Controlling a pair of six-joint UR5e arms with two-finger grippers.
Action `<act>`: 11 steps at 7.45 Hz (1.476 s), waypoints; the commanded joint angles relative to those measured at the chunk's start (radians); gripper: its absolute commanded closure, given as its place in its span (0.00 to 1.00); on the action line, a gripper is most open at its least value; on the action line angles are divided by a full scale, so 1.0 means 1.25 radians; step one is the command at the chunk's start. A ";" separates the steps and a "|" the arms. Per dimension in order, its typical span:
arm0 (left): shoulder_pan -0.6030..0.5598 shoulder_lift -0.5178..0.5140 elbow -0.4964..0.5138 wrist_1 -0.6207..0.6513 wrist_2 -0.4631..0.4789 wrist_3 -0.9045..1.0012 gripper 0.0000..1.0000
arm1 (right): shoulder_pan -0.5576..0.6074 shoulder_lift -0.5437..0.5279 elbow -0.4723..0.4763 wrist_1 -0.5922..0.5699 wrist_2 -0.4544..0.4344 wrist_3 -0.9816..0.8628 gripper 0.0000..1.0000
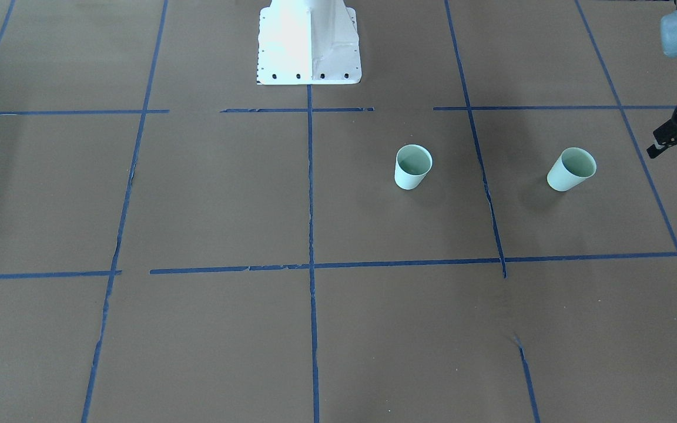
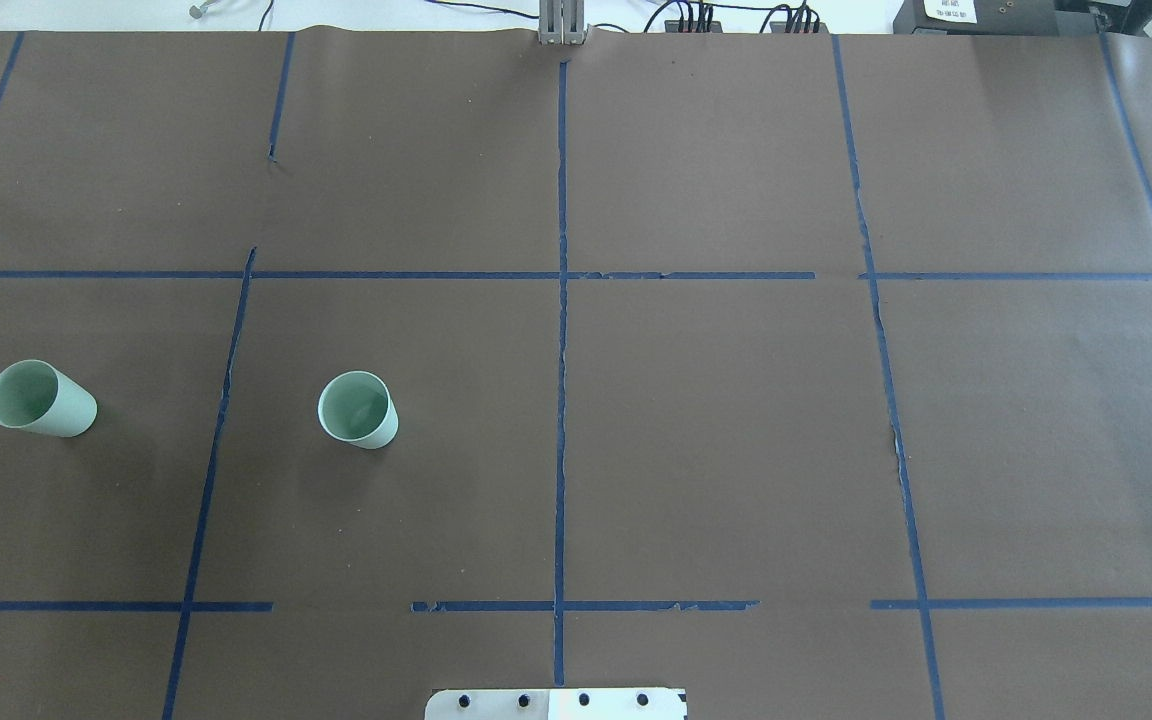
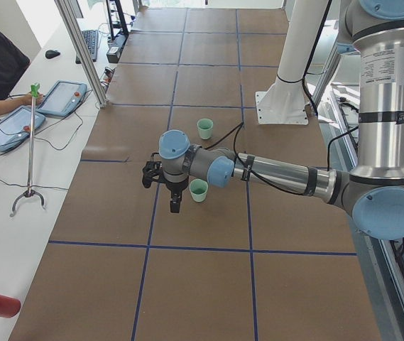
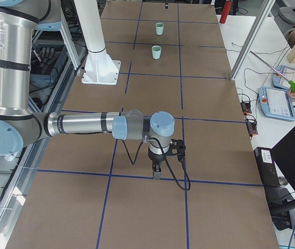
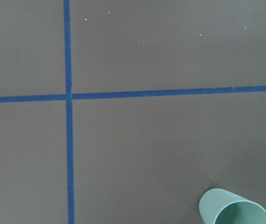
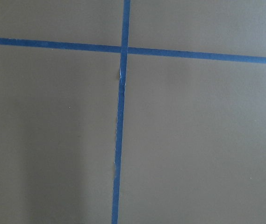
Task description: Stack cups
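Left gripper (image 3: 175,204) hangs fingers-down over the brown table (image 2: 716,430), and its jaws are parted; only a black sliver of it shows at the 3 o'clock edge of the front-facing view. In the left side view the outer cup (image 3: 199,190) sits just at its 3 o'clock. That cup (image 2: 41,400) stands upright, mouth up, near the table's 9 o'clock edge in the overhead view. The inner cup (image 2: 360,410) stands upright too, at its 3 o'clock, well apart, across a blue tape line (image 2: 219,430). My left wrist feed catches one pale green rim at its 5 o'clock corner. The right gripper (image 4: 156,171) points down above a tape line on the other half of the table, far from both cups; it appears only in the right side view, so I cannot tell its jaw state. The white robot base (image 1: 309,44) sits at 12 o'clock in the front-facing view.
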 commanded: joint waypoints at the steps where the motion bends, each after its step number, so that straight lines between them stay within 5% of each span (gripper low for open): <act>1: 0.074 0.036 0.037 -0.176 0.001 -0.145 0.00 | 0.000 0.000 0.000 0.000 0.000 0.000 0.00; 11: 0.203 -0.015 0.108 -0.188 0.043 -0.188 0.00 | 0.000 0.000 0.000 0.001 0.000 0.000 0.00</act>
